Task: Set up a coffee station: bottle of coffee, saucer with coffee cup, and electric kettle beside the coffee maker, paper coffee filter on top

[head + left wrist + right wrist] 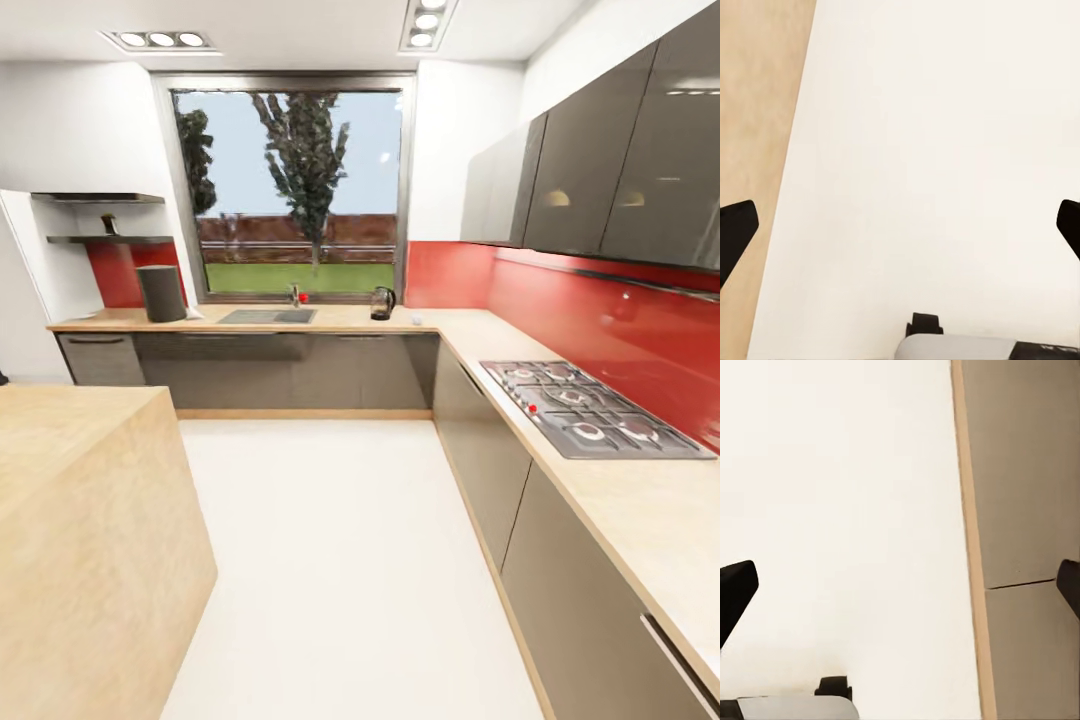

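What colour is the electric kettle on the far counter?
Black or very dark; the electric kettle shows best in the head view, beside the window.

Head cam sits high, looks fwd & a bit down along the kitchen to the far window (300, 190); white floor (340, 560) in the middle, wood island (90, 520) close on the left, long counter (640, 520) on the right; left wrist cam looks down at the floor (937, 150) near the island's side (757, 112); right wrist cam looks down at the floor (840, 495) by the cabinet fronts (1027, 472); all 3 share the floor.
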Available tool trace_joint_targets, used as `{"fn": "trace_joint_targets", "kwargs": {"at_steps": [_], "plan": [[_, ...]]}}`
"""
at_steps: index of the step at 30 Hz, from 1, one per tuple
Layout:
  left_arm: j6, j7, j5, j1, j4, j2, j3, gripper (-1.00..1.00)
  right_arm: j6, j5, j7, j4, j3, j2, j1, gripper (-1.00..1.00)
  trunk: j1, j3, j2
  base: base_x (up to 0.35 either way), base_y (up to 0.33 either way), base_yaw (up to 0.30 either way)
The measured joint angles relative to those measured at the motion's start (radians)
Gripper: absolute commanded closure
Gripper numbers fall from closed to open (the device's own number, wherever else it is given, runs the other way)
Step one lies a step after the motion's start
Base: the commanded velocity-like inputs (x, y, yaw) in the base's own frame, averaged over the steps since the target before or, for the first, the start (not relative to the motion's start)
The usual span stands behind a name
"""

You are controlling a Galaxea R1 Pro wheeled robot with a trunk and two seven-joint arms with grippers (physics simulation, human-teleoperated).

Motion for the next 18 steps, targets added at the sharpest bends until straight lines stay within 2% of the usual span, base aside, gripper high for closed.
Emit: {"fn": "trace_joint_targets", "kwargs": {"at_steps": [18], "plan": [[0.0,0.0,0.001,0.0,0.004,0.0,-0.001,-1.0,0.0,-0.001,0.001,0.001,-0.001,0.002,0.0,-1.0,0.0,0.0,0.0,0.334,0.118,0.0]]}}
